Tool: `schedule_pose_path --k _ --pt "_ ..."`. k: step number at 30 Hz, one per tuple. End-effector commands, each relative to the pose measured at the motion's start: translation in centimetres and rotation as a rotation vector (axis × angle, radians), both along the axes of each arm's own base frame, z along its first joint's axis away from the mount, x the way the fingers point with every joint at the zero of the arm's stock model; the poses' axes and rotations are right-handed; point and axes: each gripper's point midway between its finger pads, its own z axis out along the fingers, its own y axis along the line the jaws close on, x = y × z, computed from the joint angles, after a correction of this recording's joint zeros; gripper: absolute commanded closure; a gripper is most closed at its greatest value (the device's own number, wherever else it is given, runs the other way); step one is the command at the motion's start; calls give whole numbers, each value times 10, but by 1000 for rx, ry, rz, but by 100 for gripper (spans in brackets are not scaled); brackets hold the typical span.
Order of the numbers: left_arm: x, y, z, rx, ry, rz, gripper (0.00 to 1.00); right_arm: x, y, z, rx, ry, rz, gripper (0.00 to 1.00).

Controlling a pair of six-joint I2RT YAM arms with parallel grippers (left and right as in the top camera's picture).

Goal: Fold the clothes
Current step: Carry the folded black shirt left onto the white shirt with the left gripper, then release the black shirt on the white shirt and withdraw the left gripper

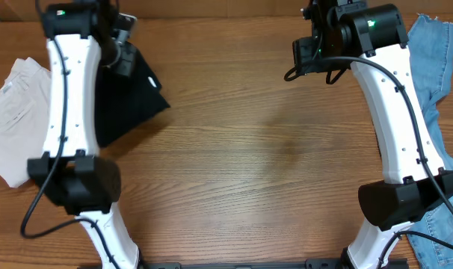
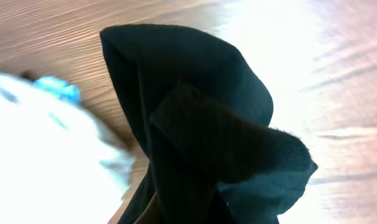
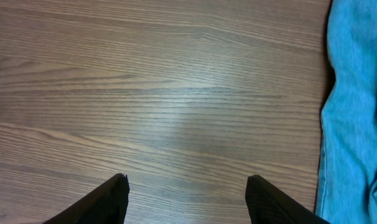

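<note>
Black garment (image 2: 207, 124) fills the left wrist view, bunched up close to the lens in soft, dark folds, with one flap lapping across the front and a ragged edge poking out to the right. Its fabric runs straight up to the bottom of that picture, where the fingers themselves are hidden. From overhead, the left pincer (image 1: 124, 54) sits at the far left of the table (image 1: 271, 149), closed tight with the black garment (image 1: 129, 101) gathered in its grip. The cloth hangs and spreads from there toward the near side, one corner pointing right onto bare wood. Part of it is covered by the white left arm (image 1: 66, 97).

Just left of the garment lies the white cloth (image 1: 17, 112), crumpled at the table's left edge. In the left wrist view it shows as a bright blur (image 2: 45, 143) beside the black folds, and whether the two touch is hard to say.

Over on the right, the right pincer (image 3: 185, 186) hangs above bare wood, fingers spread well apart and nothing between them. Overhead puts that pincer (image 1: 310, 52) at the far right of the table. The jeans (image 3: 356, 124), light blue denim, lie just to its right, along the table's right edge (image 1: 436, 67), apart from the fingers.
</note>
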Motion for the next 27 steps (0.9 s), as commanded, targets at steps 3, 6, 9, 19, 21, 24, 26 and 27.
schedule_pose_path --k 3,6,9,19,21,24,26,27 --pt "-15 68 38 28 -103 270 96 -1 -8 10 4 -19 -16 36" --pt "-21 104 38 25 -116 372 96 -1 -9 10 4 -19 -16 36" --pt "-28 143 41 25 -147 471 96 -1 -9 10 4 -19 -16 36" --pt "-40 231 39 -168 -280 639 96 -1 -9 10 4 -19 -17 36" --pt "-39 239 30 -219 -282 647 96 -1 -9 10 5 -19 -17 36" --pt "-37 248 12 -280 -266 653 96 -1 -8 10 5 -19 -17 36" --pt "-39 256 -2 -294 -241 673 96 -1 -8 10 5 -18 -17 36" --pt "-40 259 -6 -297 -233 680 96 -1 -8 10 5 -18 -17 36"
